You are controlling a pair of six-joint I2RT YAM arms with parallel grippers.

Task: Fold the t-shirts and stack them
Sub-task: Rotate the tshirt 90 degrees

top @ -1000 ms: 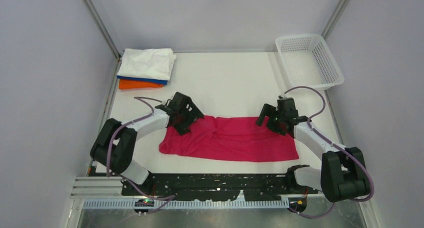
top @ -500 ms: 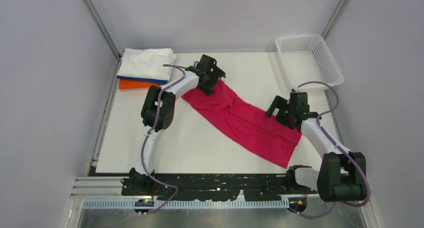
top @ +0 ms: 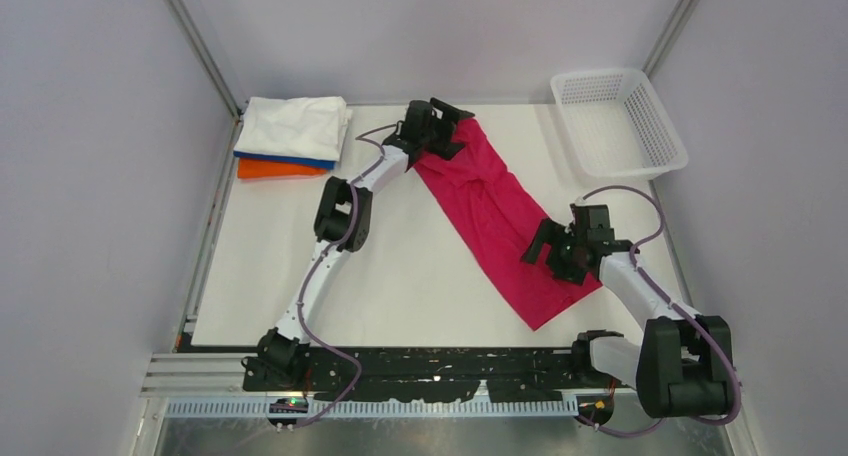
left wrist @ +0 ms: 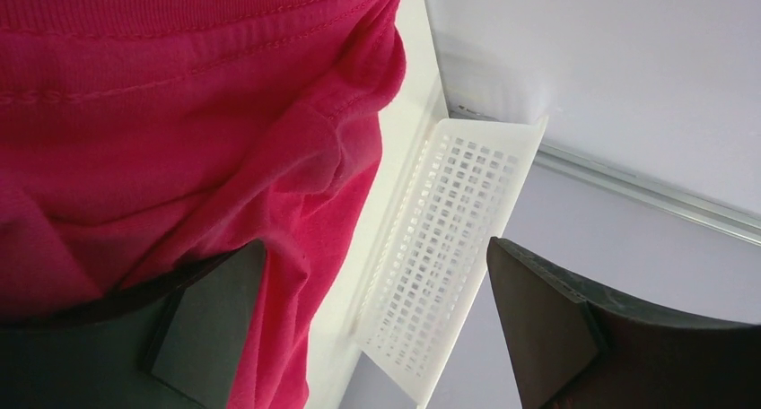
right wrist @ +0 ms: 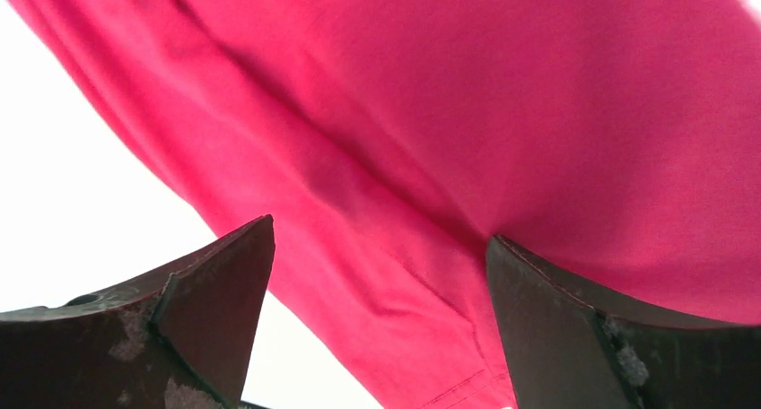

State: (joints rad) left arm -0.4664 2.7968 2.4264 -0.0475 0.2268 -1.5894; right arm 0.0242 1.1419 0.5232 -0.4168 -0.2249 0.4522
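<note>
Mid-fold, I judge: the magenta t-shirt (top: 490, 211) lies as a strip slanting nearward from left of the mesh basket (top: 602, 74). The left tool (top: 445, 141) and right tool (top: 556, 259) gape wide at its ends; next, pinch both ends.

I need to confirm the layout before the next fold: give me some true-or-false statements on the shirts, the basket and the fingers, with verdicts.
1. The magenta shirt lies diagonally on the table. True.
2. The white shirt is lowest in the stack. False: it lies on top, above the blue shirt and the orange shirt.
3. The left fingers and the right fingers stand wide apart. True.
4. The magenta shirt sits in the basket. False: it lies on the table, outside the basket.
</note>
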